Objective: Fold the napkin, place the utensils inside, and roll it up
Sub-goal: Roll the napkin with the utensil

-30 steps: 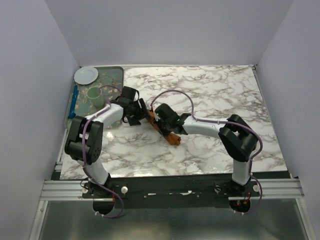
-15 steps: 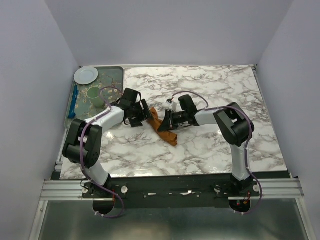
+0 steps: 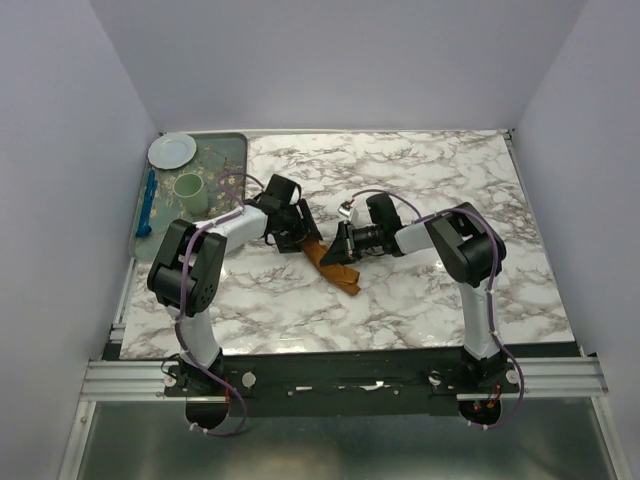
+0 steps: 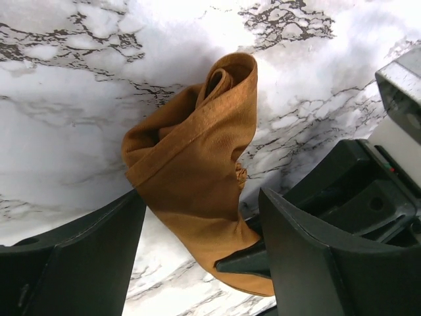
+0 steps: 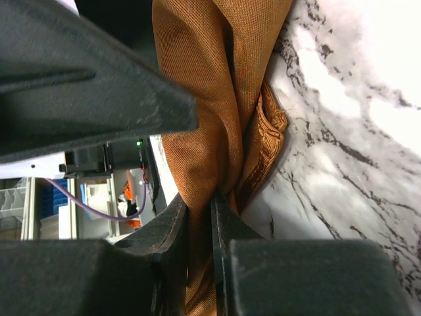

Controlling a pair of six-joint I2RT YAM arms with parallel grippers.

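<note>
The napkin (image 3: 336, 266) lay bunched into a rumpled, partly rolled strip near the middle of the marble tabletop (image 3: 430, 180), between the two tools. The right tool (image 3: 337, 247) was narrow, its fingers pinching a fold of the cloth from the right. The left tool (image 3: 303, 238) stood wide, its fingers straddling the napkin's far-left end; whether they touched the cloth could not be told. In the far left corner sat a tray (image 3: 232, 148) with a plate (image 3: 172, 150), a green cup (image 3: 190, 189) and a blue utensil (image 3: 148, 203) by its left edge.
</note>
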